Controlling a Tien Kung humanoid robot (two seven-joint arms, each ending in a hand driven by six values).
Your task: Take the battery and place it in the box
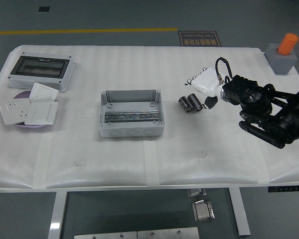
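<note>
Two short black batteries [189,103] lie side by side on the white table, right of the open grey box [132,113]. The box stands mid-table, and a metal rail shows inside it. My right hand [199,93], white with black fingertips, hovers just right of and above the batteries. Its fingers [192,82] spread behind the right battery and its thumb [209,103] sits close beside that battery. The hand holds nothing. The left arm does not show.
A grey enclosure with a dark clear lid [40,71] sits at the far left. White socket plates [27,110] lie on a purple disc in front of it. An orange cylinder [288,44] on a grey block stands at the far right corner.
</note>
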